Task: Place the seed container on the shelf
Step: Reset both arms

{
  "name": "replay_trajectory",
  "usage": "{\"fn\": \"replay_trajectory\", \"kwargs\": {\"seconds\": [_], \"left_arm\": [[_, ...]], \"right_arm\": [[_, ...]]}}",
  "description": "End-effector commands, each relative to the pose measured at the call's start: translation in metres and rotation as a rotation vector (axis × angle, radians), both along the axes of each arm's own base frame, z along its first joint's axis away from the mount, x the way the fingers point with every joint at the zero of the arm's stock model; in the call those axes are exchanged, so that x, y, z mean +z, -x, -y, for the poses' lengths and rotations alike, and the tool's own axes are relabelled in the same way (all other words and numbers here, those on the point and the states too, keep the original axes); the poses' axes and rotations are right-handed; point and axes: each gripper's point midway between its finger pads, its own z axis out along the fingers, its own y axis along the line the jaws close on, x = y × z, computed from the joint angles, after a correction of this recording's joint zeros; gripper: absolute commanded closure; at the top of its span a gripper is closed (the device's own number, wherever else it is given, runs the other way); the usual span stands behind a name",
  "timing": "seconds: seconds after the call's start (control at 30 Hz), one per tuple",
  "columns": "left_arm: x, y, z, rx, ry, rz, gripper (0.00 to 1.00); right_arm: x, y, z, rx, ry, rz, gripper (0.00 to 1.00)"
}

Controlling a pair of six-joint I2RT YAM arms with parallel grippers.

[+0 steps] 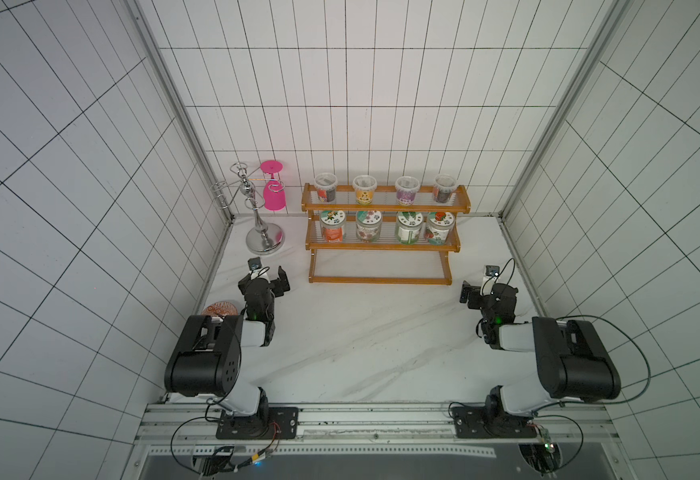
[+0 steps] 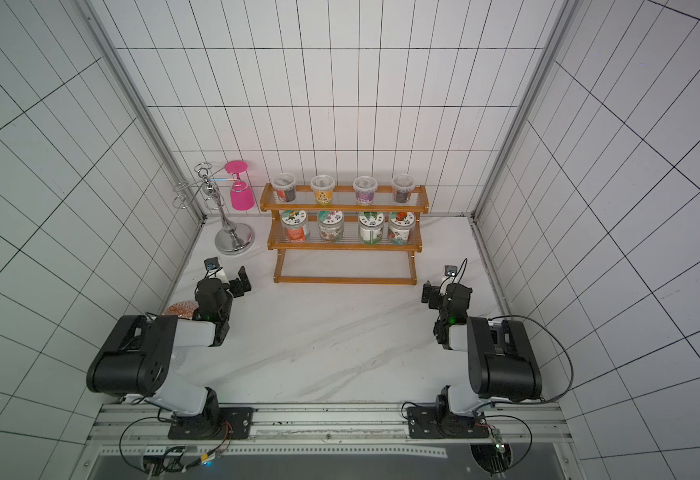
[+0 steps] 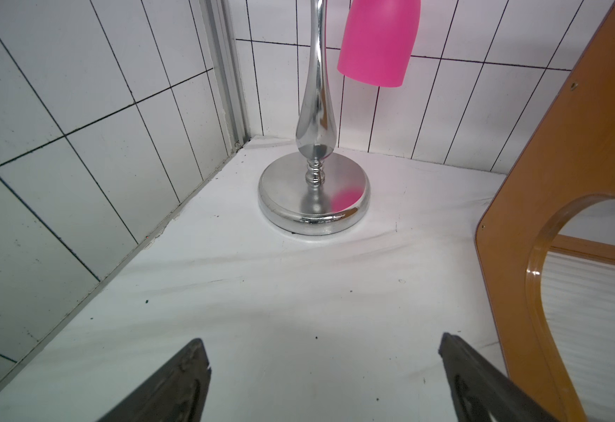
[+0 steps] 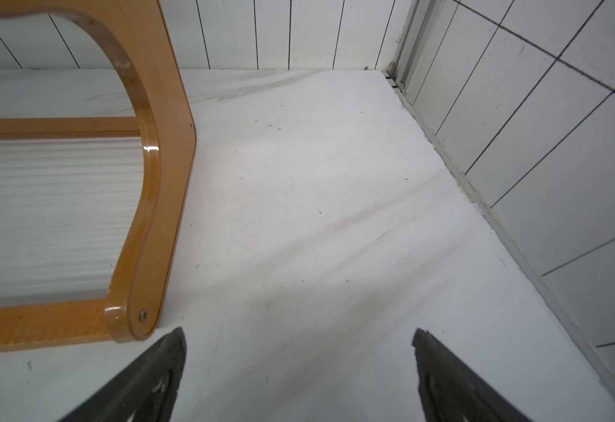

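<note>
Left gripper (image 3: 322, 339): jaws wide, nothing held, facing chrome stand (image 3: 313, 197).
Right gripper (image 4: 298, 331): jaws wide, nothing held, beside shelf (image 1: 381, 247).
Seed container (image 1: 217, 309): we see only an orange patterned top, mostly hidden behind left arm (image 1: 202, 357), by left wall (image 1: 69, 208).

A shiny silver stand (image 1: 264, 240) stands in the back corner of the white bench (image 1: 360, 332). A pink glass (image 1: 274, 197) hangs upside down from it. White walls (image 1: 69, 187) with dark lines stand on three sides.
</note>
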Motion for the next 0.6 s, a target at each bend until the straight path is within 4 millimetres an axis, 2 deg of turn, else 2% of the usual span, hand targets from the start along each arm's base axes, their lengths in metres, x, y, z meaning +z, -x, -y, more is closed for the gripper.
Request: {"fn": "replay_trajectory", "kwargs": {"seconds": [0.0,0.57], "left_arm": [[0.0002,-0.0074,0.0037,-0.021,0.017,-0.013,0.01],[0.0,-0.0068,0.0043,-0.022,0.019,-0.021,0.01]], "right_arm": [[0.016,-0.0178,0.0091,-0.039,-0.054,0.021,0.01],[0.0158,-0.0176,0.0084,-0.036,-0.05,0.024,0.01]]}}
